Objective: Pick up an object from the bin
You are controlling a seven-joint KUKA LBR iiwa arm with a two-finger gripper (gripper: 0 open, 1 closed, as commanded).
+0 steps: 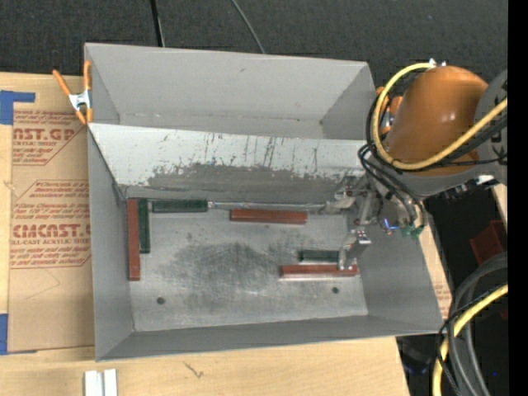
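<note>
My gripper (353, 250) hangs low over the right part of the bin floor. Its tip is at the right end of a short dark green bar (320, 257). That bar lies flat, parallel to a longer red-brown bar (318, 271) just in front of it. The two bars touch or nearly touch along their length. Whether the gripper touches either bar I cannot tell. Another red-brown bar (267, 216) lies flat toward the back wall, left of the gripper and apart from it.
Along the left wall lie a red-brown bar (133, 239) and a dark green bar (144, 227), side by side. A third green bar (178, 207) rests at the back left. The arm's orange cover and yellow cables hang over the bin's right rim.
</note>
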